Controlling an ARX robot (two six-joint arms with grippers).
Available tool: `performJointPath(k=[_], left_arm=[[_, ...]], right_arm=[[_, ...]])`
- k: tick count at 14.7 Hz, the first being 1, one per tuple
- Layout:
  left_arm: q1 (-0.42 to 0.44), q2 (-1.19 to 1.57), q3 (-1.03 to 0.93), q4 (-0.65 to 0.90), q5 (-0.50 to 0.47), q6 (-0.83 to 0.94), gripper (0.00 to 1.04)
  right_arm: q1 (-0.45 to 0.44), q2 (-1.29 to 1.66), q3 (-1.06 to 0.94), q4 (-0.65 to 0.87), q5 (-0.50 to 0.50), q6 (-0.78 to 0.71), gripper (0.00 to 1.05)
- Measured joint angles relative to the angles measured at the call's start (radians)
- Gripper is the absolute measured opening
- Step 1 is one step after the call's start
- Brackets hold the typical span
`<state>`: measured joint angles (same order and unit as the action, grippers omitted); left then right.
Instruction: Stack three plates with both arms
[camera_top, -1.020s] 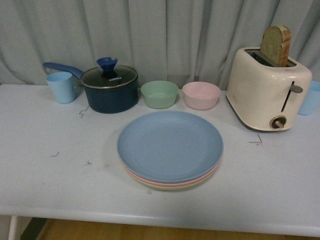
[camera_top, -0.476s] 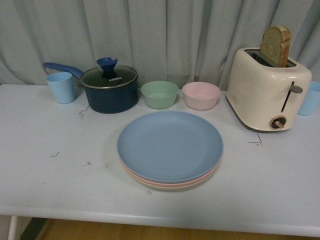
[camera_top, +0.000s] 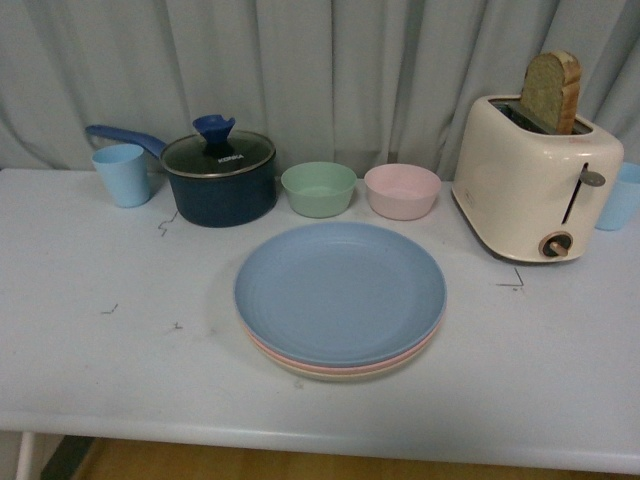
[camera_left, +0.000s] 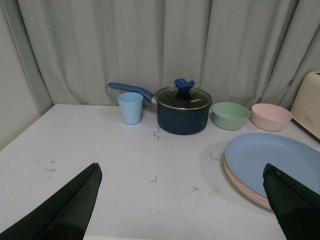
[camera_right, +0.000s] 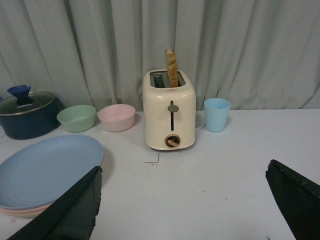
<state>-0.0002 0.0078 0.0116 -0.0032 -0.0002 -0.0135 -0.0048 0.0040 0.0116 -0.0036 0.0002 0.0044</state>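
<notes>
I see the light blue matte plate (camera_top: 340, 290) topping the pink plate (camera_top: 345, 366) and beige plate (camera_top: 345, 376); stacking looks finished. Both end effectors, left (camera_left: 182, 202) and right (camera_right: 185, 205), spread, empty; I'd just park.

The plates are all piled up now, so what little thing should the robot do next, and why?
Probably nothing more than keeping both arms back. The light blue round plate lies on the pink plate, which lies on the beige plate, so the stack looks finished. The left gripper and right gripper are wide open, empty, and clear of the plates.
</notes>
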Motion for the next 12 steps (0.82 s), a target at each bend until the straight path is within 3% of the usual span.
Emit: performJointPath(k=[2,12], left_arm=[[0.0,0.0,0.0,0.0,0.0,0.0,0.98],[0.0,0.0,0.0,0.0,0.0,0.0,0.98]], right_arm=[[0.0,0.0,0.0,0.0,0.0,0.0,0.98],[0.0,0.0,0.0,0.0,0.0,0.0,0.98]])
